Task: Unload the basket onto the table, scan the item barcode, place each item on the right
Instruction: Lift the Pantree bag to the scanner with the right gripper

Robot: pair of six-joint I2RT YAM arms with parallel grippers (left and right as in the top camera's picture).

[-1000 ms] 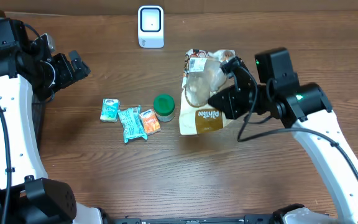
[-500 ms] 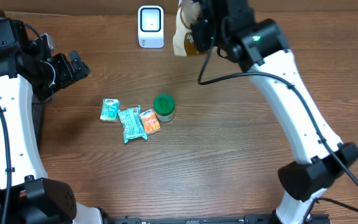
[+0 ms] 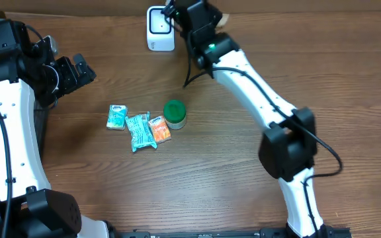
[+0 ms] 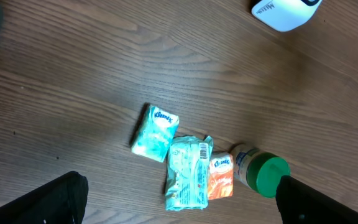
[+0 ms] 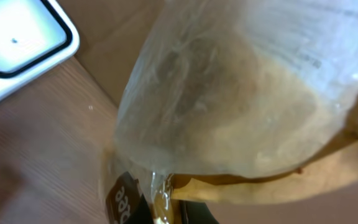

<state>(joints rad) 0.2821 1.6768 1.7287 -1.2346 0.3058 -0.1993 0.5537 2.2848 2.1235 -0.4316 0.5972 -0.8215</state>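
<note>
The right gripper (image 5: 164, 209) is pressed together on the front of the bag (image 5: 229, 112), its dark fingers pinching a crimped fold of film. The bag is clear, glossy plastic, bulging into a rounded pouch around pale tan contents. A brown label with white lettering sits right beside the pinch. From the wrist view the bag fills nearly everything ahead of the fingers.

Just beyond it, up and to the left of the fingers, stands the scanner (image 5: 16, 38). It is a smooth white block with rounded corners and a dark-rimmed, pale window. From overhead it sits just beside the gripper at the far edge of the table (image 3: 243, 178), which has a brown, streaky wood grain. Whether the bag touches the scanner cannot be told.

The small goods lie well apart from that gripper, back towards the middle of the table. They include a stubby jar (image 3: 174, 114) with a round green lid and a small orange packet (image 3: 159, 129) touching it.

The left gripper (image 3: 83, 70) is spread wide and holds nothing, its two black fingers framing the lower corners of its own view. Between and ahead of them lies a crinkled teal wrapper (image 4: 188, 172) against the orange packet. A soft, squarish teal tissue pack (image 4: 155, 132) lies just beside it.
</note>
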